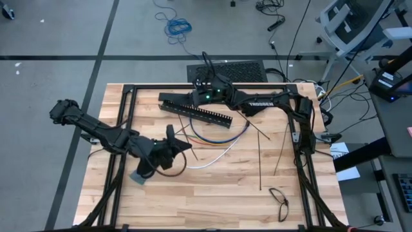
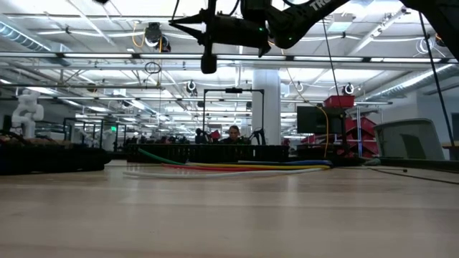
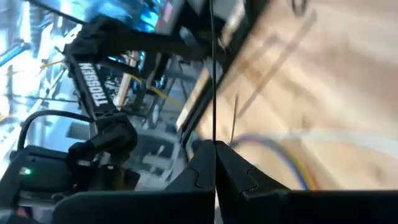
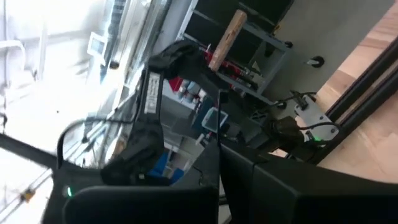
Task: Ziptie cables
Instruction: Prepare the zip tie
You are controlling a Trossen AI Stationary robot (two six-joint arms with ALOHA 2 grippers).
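The wooden worktop (image 1: 212,187) fills the middle of the high view, framed by black rails. Across its far half lies a long black slotted bar (image 1: 195,110), set at a slant. The right arm reaches in from the right edge along the far side, and its pincer (image 1: 169,98) hangs clenched above the far-left end of that bar; in its own wrist view the 2 dark fingers (image 4: 249,180) press together with a thin black strip standing up from between them. In the low view this arm sits high above the worktop, well clear of the surface. The left arm comes in from the left edge, and the left pincer (image 1: 185,146) is clenched near the centre-left of the worktop; its wrist view shows the fingers (image 3: 236,177) pinched on a thin black strip (image 3: 212,81) that rises straight from them. The cables (image 1: 222,136) lie on the worktop near the centre, just in front of the slotted bar, curving in an arc beside the left pincer. Several thin straight black strips (image 1: 259,158) lie loose to the right. A small black wire loop (image 1: 279,198) rests near the front-right corner.
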